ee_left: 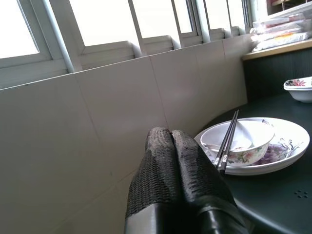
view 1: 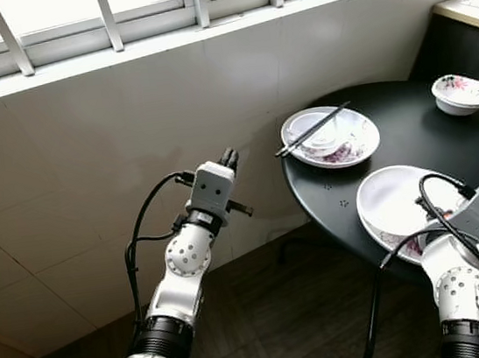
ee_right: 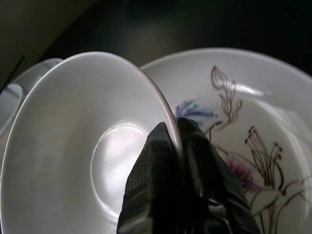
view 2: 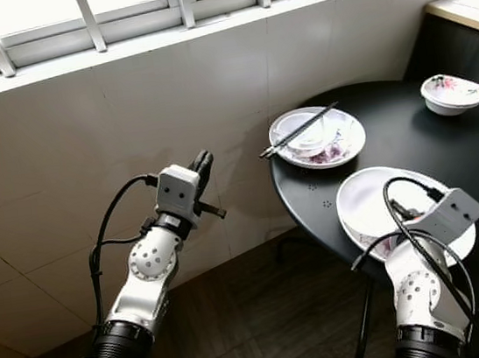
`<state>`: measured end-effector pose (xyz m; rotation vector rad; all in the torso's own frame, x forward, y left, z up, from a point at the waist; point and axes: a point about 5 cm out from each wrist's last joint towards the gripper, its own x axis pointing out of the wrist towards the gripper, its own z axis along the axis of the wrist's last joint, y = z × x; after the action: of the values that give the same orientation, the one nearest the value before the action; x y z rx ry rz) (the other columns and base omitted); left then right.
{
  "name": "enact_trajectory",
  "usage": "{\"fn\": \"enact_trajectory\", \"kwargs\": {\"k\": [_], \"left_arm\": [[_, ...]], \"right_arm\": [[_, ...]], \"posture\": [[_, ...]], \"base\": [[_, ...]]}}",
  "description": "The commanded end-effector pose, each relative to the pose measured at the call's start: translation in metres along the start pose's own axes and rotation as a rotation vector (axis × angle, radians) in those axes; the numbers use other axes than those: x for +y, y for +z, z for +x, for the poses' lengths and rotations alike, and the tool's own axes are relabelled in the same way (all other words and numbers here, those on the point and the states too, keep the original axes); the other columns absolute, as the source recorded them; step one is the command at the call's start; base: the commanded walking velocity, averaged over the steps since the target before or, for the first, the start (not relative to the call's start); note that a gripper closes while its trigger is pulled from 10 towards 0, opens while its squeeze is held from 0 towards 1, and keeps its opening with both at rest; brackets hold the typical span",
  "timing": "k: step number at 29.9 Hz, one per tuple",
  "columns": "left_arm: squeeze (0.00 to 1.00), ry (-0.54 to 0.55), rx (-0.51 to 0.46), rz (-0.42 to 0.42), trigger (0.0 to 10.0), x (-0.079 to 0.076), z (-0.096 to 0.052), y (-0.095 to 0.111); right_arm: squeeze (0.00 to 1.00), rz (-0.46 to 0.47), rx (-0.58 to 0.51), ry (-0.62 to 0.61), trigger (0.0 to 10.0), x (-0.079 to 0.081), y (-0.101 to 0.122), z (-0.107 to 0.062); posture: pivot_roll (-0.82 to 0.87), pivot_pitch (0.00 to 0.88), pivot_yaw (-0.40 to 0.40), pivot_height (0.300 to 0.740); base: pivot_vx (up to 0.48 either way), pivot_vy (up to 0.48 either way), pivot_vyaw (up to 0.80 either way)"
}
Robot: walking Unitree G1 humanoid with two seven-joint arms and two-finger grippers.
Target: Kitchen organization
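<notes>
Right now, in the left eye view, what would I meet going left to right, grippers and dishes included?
left gripper raised by the tiled wall → plate with bowl and chopsticks → white bowl pinched at its rim by the right gripper → small floral bowl far right.

A round black worktop point(view 1: 410, 134) is standing beside the white tiled wall below the window and is carrying three sets of dishes. Toward the wall a flower-patterned plate point(view 1: 355, 144) is lying directly on it, holding a small bowl point(view 1: 317, 133) with a pair of black chopsticks point(view 1: 312, 129) resting across it, while a small floral bowl point(view 1: 462, 93) is sitting well apart near the far edge. At the near edge a larger floral plate point(view 2: 460, 244) is lying on the worktop, with a plain white bowl point(view 1: 392, 199) held tilted over it by the right gripper.
</notes>
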<state>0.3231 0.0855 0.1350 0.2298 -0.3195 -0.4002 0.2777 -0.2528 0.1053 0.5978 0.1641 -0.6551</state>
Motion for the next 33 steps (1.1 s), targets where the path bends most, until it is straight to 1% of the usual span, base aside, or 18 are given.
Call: {"fn": "enact_trajectory", "kwargs": {"k": [1, 2, 3, 5, 7, 9, 10, 14, 15, 16, 19, 20, 21, 22, 23, 28, 31, 33], "left_arm": [[0.0, -0.016, 0.015, 0.007, 10.0, -0.003, 0.001, -0.002], [0.0, -0.015, 0.015, 0.007, 10.0, -0.003, 0.001, -0.002], [0.0, -0.014, 0.015, 0.007, 10.0, -0.003, 0.001, -0.002], [0.0, -0.014, 0.015, 0.007, 10.0, -0.003, 0.001, -0.002], [0.0, -0.013, 0.015, 0.007, 10.0, -0.002, 0.001, -0.002], [0.0, -0.013, 0.016, 0.007, 10.0, -0.002, 0.001, -0.002], [0.0, -0.012, 0.016, 0.007, 10.0, -0.002, 0.002, -0.002], [0.0, -0.01, 0.015, 0.007, 10.0, -0.002, 0.002, -0.002], [0.0, -0.007, 0.014, 0.007, 10.0, -0.001, 0.002, -0.002], [0.0, -0.007, 0.014, 0.007, 10.0, -0.001, 0.002, -0.002], [0.0, 0.001, 0.013, 0.004, 10.0, 0.0, 0.002, -0.002], [0.0, 0.01, 0.016, -0.004, 10.0, 0.001, 0.002, -0.002], [0.0, 0.02, 0.02, -0.012, 10.0, 0.003, 0.002, -0.003], [0.0, 0.02, 0.02, -0.012, 10.0, 0.003, 0.002, -0.003], [0.0, 0.022, 0.02, -0.012, 10.0, 0.003, 0.002, -0.003], [0.0, 0.026, 0.021, -0.004, 10.0, 0.003, 0.002, -0.003], [0.0, 0.035, 0.028, 0.006, 10.0, 0.004, 0.002, -0.003], [0.0, 0.045, 0.037, 0.014, 10.0, 0.006, 0.002, -0.004]], "right_arm": [[0.0, -0.037, -0.147, 0.02, 0.0, 0.006, 0.024, -0.005], [0.0, -0.095, -0.233, 0.041, 0.0, 0.012, 0.035, -0.008], [0.0, -0.135, -0.289, 0.057, 0.0, 0.016, 0.041, -0.011], [0.0, -0.267, -0.429, 0.097, 0.0, 0.027, 0.056, -0.02], [0.0, -0.377, -0.539, 0.132, 0.0, 0.037, 0.064, -0.029], [0.0, -0.475, -0.611, 0.194, 0.0, 0.05, 0.067, -0.036], [0.0, -0.552, -0.667, 0.242, 0.0, 0.059, 0.067, -0.042], [0.0, -0.635, -0.731, 0.311, 0.0, 0.072, 0.063, -0.051], [0.0, -0.686, -0.766, 0.38, 0.0, 0.081, 0.059, -0.057], [0.0, -0.686, -0.766, 0.38, 0.0, 0.081, 0.059, -0.057], [0.0, -0.763, -0.805, 0.48, 0.0, 0.091, 0.05, -0.065], [0.0, -0.815, -0.818, 0.556, 0.0, 0.097, 0.041, -0.071], [0.0, -0.887, -0.823, 0.666, 0.0, 0.105, 0.027, -0.079], [0.0, -0.887, -0.823, 0.666, 0.0, 0.105, 0.027, -0.079], [0.0, -0.926, -0.813, 0.719, 0.0, 0.107, 0.018, -0.082], [0.0, -0.969, -0.707, 0.828, 0.0, 0.108, -0.005, -0.084], [0.0, -0.995, -0.682, 0.874, 0.0, 0.107, -0.014, -0.086], [0.0, -1.003, -0.679, 0.88, 0.0, 0.107, -0.016, -0.086]], "posture": [[0.07, 0.0, -0.037, 0.74], [0.07, 0.0, -0.036, 0.74], [0.07, 0.0, -0.036, 0.74], [0.07, 0.0, -0.037, 0.74], [0.07, 0.0, -0.036, 0.74], [0.07, 0.0, -0.037, 0.74], [0.07, 0.0, -0.038, 0.74], [0.07, 0.0, -0.038, 0.74], [0.07, 0.0, -0.039, 0.74], [0.07, 0.0, -0.039, 0.74], [0.07, 0.0, -0.038, 0.74], [0.07, 0.0, -0.038, 0.74], [0.07, 0.0, -0.039, 0.74], [0.07, 0.0, -0.039, 0.74], [0.07, 0.0, -0.039, 0.74], [0.07, 0.0, -0.04, 0.74], [0.07, 0.0, -0.041, 0.74], [0.07, 0.0, -0.04, 0.74]], "base": [[0.0, 0.0, 0.0], [0.0, 0.0, 0.0], [0.0, 0.0, 0.0], [0.0, 0.0, 0.0], [0.0, 0.0, 0.4], [0.0, 0.0, 0.8], [0.0, 0.0, 0.8], [0.0, 0.0, 0.8], [0.0, 0.0, 0.8], [0.0, 0.0, 0.8], [0.0, 0.0, 0.8], [0.0, 0.0, 0.8], [0.0, 0.0, 0.8], [0.0, 0.0, 0.8], [0.0, 0.0, 0.8], [0.0, 0.0, 0.8], [0.0, 0.0, 0.8], [0.0, 0.0, 0.8]]}}
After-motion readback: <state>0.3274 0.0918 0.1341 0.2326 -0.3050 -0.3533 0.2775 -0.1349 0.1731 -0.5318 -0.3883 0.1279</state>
